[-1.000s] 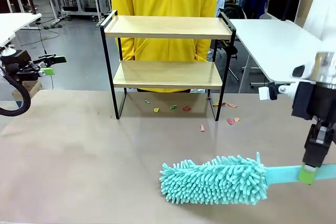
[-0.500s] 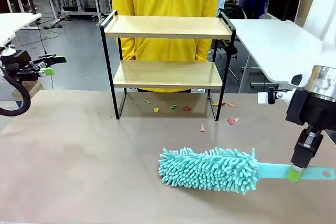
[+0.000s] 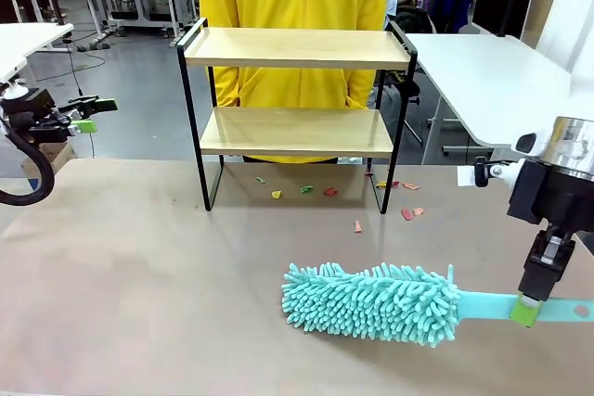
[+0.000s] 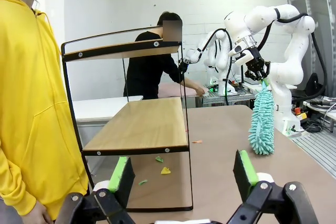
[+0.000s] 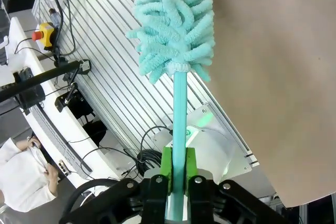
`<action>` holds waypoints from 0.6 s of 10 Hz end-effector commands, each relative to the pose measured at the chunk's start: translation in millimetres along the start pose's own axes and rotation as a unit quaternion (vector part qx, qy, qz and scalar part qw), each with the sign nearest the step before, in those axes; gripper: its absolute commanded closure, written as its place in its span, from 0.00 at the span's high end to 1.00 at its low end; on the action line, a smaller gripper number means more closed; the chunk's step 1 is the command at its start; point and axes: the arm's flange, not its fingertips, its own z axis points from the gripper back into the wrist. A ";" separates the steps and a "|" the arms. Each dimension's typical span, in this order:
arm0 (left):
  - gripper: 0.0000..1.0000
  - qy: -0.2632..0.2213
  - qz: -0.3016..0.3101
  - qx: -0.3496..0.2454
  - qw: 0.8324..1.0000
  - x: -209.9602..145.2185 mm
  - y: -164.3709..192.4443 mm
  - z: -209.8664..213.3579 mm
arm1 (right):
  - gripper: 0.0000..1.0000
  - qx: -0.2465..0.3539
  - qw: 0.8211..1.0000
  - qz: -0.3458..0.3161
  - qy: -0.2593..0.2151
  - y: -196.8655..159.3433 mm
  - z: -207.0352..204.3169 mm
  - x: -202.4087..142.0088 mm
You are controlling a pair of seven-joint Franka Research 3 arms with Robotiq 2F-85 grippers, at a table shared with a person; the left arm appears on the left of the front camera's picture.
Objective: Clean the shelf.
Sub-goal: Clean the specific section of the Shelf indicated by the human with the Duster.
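Clamping the flat handle of the teal duster [image 3: 371, 301], the right gripper [image 3: 525, 311] holds its head low over the near table [image 3: 139, 275]. The left gripper [image 4: 182, 174] stands wide open and holds nothing. The shelf [image 3: 295, 108] stands upright at the table's far side, with coloured scraps [image 3: 304, 190] beneath it.

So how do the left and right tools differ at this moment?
The left tool is open and empty; the right tool is shut on the handle of the duster. The left tool lies level at the left side of the table, aimed at the shelf; the right tool points down at the right side. Both are black with green pads, and neither touches the shelf.
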 end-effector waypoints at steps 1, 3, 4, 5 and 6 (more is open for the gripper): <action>1.00 0.002 -0.004 0.000 1.000 3.4 -0.3 0.1 | 0.13 -0.001 1.000 0.001 0.003 1.4 1.7 -2.0; 1.00 0.002 -0.004 0.000 1.000 3.4 -0.3 0.1 | 0.13 -0.001 1.000 0.001 0.003 1.4 1.7 -2.0; 1.00 0.002 -0.004 0.000 1.000 3.4 -0.3 0.1 | 0.13 -0.001 1.000 0.001 0.003 1.4 1.7 -2.0; 1.00 0.002 -0.004 0.000 1.000 3.4 -0.3 0.1 | 0.13 -0.001 1.000 0.001 0.003 1.4 1.7 -2.0; 1.00 0.002 -0.004 0.000 1.000 3.4 -0.3 0.1 | 0.13 -0.001 1.000 0.001 0.003 1.4 1.7 -2.0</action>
